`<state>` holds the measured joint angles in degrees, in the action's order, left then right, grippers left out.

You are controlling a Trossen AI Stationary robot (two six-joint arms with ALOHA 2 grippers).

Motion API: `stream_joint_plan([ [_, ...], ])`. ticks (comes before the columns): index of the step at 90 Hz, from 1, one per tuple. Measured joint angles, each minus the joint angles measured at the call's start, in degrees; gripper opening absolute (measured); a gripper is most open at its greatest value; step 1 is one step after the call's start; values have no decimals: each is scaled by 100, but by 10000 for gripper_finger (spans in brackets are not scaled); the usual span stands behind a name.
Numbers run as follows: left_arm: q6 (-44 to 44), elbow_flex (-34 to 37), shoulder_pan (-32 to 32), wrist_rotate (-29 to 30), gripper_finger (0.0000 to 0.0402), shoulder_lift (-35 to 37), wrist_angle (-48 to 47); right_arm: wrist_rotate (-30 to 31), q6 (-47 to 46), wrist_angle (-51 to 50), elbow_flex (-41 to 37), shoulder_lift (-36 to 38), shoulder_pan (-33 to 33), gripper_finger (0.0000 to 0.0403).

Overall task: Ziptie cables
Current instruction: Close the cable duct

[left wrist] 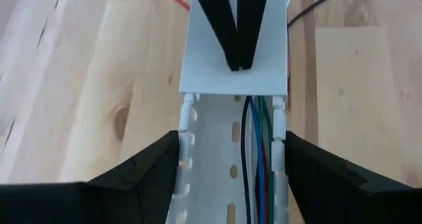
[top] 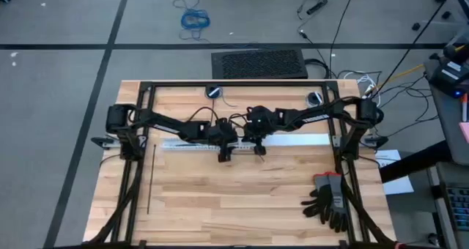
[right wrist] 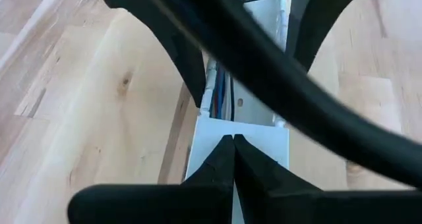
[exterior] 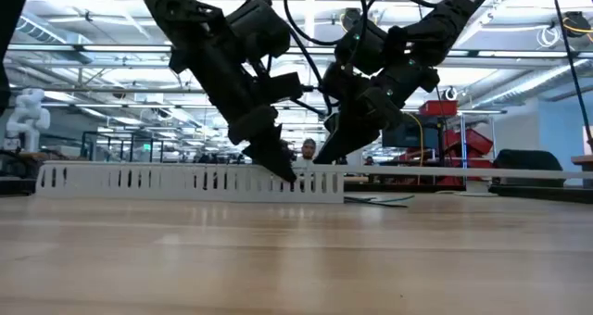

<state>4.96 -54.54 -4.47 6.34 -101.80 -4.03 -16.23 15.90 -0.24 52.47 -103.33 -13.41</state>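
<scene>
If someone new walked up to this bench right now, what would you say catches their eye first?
Both arms meet at mid-table over the white slotted duct. The left gripper straddles its open channel, where the cables lie, while the right gripper is shut and pressed on the duct's white cover. Off by the right front edge lie black gloves, and a thin black ziptie lies at left.

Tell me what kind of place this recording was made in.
Most likely a robotics lab or workshop in a large open industrial hall. The low view shows high ceiling lights and red equipment behind the wooden table; the high view shows loose leads on a grey floor.
</scene>
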Motion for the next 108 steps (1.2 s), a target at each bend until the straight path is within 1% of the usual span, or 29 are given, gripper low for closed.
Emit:
stream_joint_plan([
  [40, -307, 528, -11, 110, 255, -72, 541, -42, 60, 75, 109, -157, 54, 0],
  [74, -350, 555, -13, 75, 255, -329, 804, -66, 255, -384, 968, -744, 142, 0],
  [91, -382, 555, -15, 57, 255, -340, 828, 23, 322, -506, 1215, -767, 190, 0],
  [108, -453, 552, -15, 36, 255, -347, 843, 70, 510, -867, 1492, -565, 244, 0],
])
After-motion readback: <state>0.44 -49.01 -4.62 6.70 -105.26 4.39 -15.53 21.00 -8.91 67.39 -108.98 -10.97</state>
